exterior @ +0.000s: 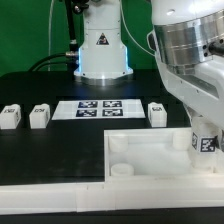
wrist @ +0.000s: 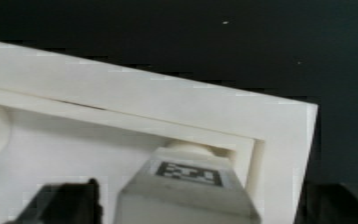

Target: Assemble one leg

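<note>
One leg (wrist: 194,185), a white post with a black-and-white tag, stands upright at a corner socket of the large white tray-like top (wrist: 140,100). It also shows in the exterior view (exterior: 206,143) at the top's (exterior: 150,150) near corner, on the exterior view's right. My gripper (wrist: 202,203) straddles this leg. Its dark fingers (wrist: 66,205) stand on either side, with a strip of white top showing between each finger and the leg. The jaws look open. Three more legs (exterior: 10,117) (exterior: 39,117) (exterior: 157,113) lie loose on the black table.
The marker board (exterior: 100,108) lies in the table's middle before the robot base (exterior: 102,50). A long white bar (exterior: 55,190) runs along the near edge, left of the top. Round sockets (exterior: 119,146) sit in the top's other corners.
</note>
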Motion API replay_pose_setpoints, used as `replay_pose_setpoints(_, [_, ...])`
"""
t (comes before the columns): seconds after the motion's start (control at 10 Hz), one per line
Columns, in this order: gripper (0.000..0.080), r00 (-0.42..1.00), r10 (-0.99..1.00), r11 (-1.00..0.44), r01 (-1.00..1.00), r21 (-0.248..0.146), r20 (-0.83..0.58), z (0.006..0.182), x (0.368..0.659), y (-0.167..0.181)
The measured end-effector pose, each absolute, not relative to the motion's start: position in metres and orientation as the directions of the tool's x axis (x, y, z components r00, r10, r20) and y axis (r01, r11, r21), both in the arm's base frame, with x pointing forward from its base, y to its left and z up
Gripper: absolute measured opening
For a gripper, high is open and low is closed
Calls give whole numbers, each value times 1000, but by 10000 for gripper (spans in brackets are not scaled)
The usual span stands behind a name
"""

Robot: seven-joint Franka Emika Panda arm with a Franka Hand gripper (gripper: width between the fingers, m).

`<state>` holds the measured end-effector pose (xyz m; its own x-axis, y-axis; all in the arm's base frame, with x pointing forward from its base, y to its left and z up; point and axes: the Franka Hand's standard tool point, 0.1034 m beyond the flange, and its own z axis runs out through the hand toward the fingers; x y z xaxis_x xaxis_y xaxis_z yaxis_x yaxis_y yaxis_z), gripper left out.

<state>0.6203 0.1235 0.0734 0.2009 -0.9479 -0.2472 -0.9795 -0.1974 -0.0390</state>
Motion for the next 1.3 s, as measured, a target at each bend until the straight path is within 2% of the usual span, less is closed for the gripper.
replay_pose_setpoints(0.1, [615,257,-935,-251,-966,-53,-245,73,620,123])
replay_pose_setpoints(0.3, [643,414,-880,-407,-910,-80,-233,73,619,119])
replay_pose_setpoints(0.4, [648,620,-763,-611,-784,-112,-182,75,622,114])
replay_pose_setpoints(0.8, [649,914,-394,-900,-405,-160,-99,74,622,113])
replay_pose_setpoints(0.9, [649,966,-251,-953,-258,-157,-64,73,622,112])
replay_pose_setpoints(1.1, [649,999,52,-992,52,-112,2,74,623,115])
replay_pose_setpoints(1.2, [649,1000,27,-993,26,-116,0,73,623,117])
replay_pose_setpoints(1.3, [551,1000,-5,-993,-6,-116,-5,73,622,116])
